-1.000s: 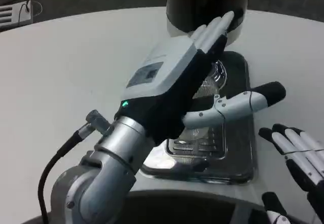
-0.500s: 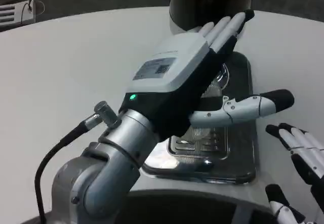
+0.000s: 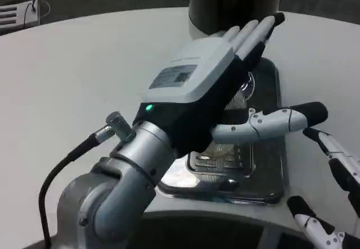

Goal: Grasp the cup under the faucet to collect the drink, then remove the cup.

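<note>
A white round table [image 3: 67, 86] carries a shiny metal drip tray [image 3: 264, 173], with the dark dispenser body [image 3: 236, 1] behind the tray and dark floor beyond. Over the tray, the left hand [image 3: 194, 86] is spread flat, empty, its grey label unreadable, covering a glassy cup [image 3: 243, 89]. The right hand [image 3: 337, 170], right of the tray, holds nothing, fingers apart.

Drinks station: white table [image 3: 84, 69], steel drip tray [image 3: 270, 170].

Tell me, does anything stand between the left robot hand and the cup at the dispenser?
Nothing visible does. The left robot hand lies open over the drip tray, fingers reaching toward the dark dispenser. What seems to be the clear cup shows beside its palm, mostly hidden by the hand.
</note>
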You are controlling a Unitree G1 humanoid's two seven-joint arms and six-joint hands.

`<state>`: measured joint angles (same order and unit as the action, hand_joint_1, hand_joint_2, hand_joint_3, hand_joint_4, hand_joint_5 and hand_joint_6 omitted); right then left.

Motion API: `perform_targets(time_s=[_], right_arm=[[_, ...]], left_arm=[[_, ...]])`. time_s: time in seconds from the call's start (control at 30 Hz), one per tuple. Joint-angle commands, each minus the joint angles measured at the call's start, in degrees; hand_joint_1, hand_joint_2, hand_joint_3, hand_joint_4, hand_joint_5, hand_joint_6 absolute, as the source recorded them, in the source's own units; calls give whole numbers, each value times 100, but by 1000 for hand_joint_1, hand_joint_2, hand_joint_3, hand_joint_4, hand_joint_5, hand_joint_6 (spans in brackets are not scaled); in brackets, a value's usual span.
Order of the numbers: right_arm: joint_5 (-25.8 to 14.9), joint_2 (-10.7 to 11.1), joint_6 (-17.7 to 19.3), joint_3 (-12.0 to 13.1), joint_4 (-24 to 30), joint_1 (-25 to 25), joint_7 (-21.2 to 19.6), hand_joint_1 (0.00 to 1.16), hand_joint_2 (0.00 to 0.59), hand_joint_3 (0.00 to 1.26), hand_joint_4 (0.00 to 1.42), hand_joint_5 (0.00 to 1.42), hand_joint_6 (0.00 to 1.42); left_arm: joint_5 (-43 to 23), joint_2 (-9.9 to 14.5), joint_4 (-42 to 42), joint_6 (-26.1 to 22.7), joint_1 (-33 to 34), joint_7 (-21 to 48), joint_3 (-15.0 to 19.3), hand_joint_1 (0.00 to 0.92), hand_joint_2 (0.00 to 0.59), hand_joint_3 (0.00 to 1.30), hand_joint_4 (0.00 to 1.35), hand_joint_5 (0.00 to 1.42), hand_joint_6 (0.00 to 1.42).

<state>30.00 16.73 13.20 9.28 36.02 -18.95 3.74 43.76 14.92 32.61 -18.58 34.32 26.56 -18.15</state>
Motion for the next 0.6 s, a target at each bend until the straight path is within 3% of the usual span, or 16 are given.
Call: perform_targets(time_s=[0.03,0.6], right_arm=[[-187,-40,-140,-163,-146,206,102,445,345,56,54,84,201],[-441,-130,-381,-612,-768,1072,32,526,282,34,84,133,261]], left_arm=[[24,37,93,146,54,153,-102,0,93,0,0,0,0],[104,-6,165,99,-6,190,-46,0,93,0,0,0,0]])
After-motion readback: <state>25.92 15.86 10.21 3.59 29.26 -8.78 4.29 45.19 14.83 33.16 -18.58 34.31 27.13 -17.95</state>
